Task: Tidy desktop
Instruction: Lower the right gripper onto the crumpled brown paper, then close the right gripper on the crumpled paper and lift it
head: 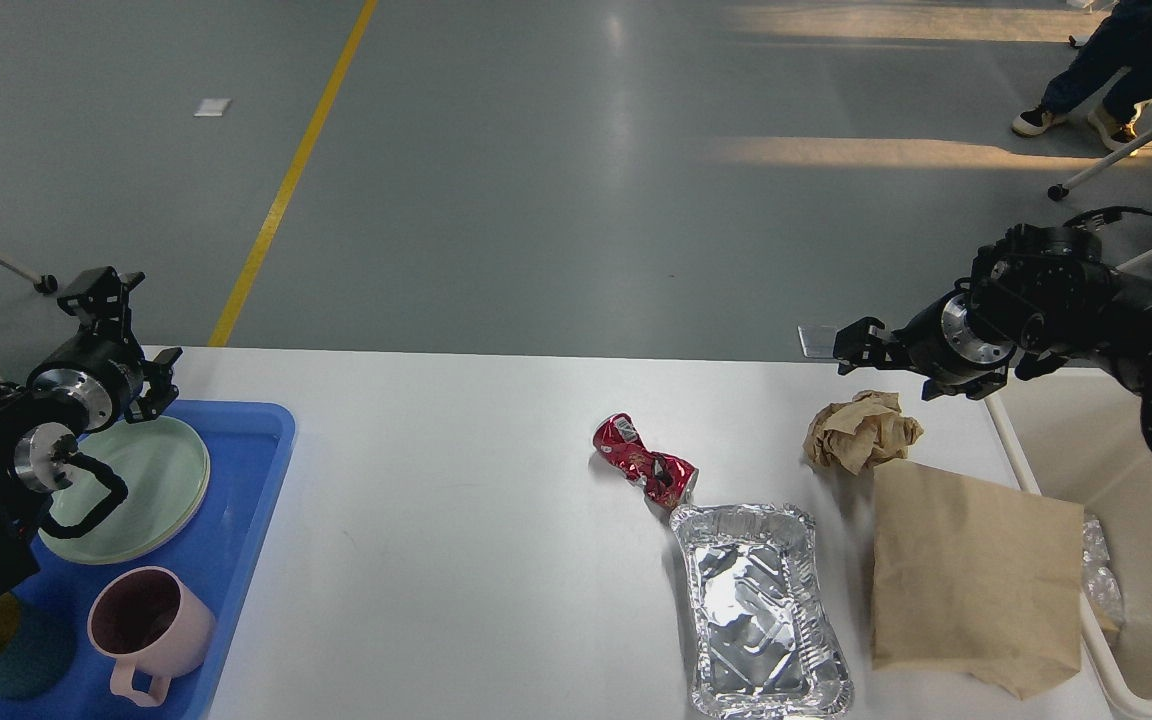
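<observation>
A: Right claw (881, 358) first: it hangs above the far right edge of the worktop (456, 520), just beyond the crumpled brown paper ball (861, 430), holding nothing. Its fingers look parted, one toward the left and one lower right.

B: And the left claw (126, 335)?

A: It sits over the far end of the blue tray (246, 500) at the left edge, fingers spread, one pointing up and one off to the right, nothing between them. Under it lies a pale green plate (136, 490).

B: What else is in the tray?

A: A pink mug (151, 630) nearer the camera, and a dark teal cup (6, 650) at the corner, partly hidden by the arm.

B: Where's the clutter on the white worktop?

A: Right of the middle. A crushed red can (644, 467) lies just beyond a crumpled foil tray (761, 610), touching or almost touching its far corner. To the right lies a flat brown paper bag (976, 575), its far edge touching the paper ball. The bag's right side overlaps the rim of the cream bin (1056, 490), which stands off the right end; some clear plastic (1101, 580) shows inside it.
</observation>
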You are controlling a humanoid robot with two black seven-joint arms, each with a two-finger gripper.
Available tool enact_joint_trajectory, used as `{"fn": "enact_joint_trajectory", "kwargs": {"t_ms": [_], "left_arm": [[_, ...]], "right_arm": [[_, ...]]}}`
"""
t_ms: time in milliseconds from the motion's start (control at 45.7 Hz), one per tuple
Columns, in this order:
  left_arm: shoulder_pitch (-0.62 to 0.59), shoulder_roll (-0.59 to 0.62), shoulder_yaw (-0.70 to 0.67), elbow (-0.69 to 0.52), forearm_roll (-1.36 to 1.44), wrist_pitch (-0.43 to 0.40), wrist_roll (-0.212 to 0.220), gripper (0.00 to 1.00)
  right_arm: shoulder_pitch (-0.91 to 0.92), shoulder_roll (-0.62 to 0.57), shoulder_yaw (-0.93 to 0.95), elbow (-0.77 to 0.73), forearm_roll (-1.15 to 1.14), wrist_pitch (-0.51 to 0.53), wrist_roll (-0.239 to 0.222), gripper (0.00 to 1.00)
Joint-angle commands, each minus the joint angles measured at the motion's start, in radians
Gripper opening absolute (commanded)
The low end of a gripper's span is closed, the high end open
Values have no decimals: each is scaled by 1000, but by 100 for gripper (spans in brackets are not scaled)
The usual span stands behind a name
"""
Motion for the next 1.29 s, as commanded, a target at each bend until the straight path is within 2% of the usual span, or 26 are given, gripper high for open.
{"fn": "enact_joint_trajectory", "kwargs": {"t_ms": [0,175,876,1160,1270], "left_arm": [[0,0,0,0,0,-1,0,96],[0,0,0,0,0,1,0,96],[0,0,0,0,0,-1,0,96],[0,0,0,0,0,1,0,96],[0,0,0,0,0,1,0,96]], "right_arm": [[-26,10,-2,-35,-3,-5,0,100],[-89,38,-8,-87,-3,-51,0,100],[-181,73,-49,-93,-3,-183,-1,100],[-190,76,-51,-93,-3,-195,0,100],[-199,83,-52,-93,-3,-195,0,86]]}}
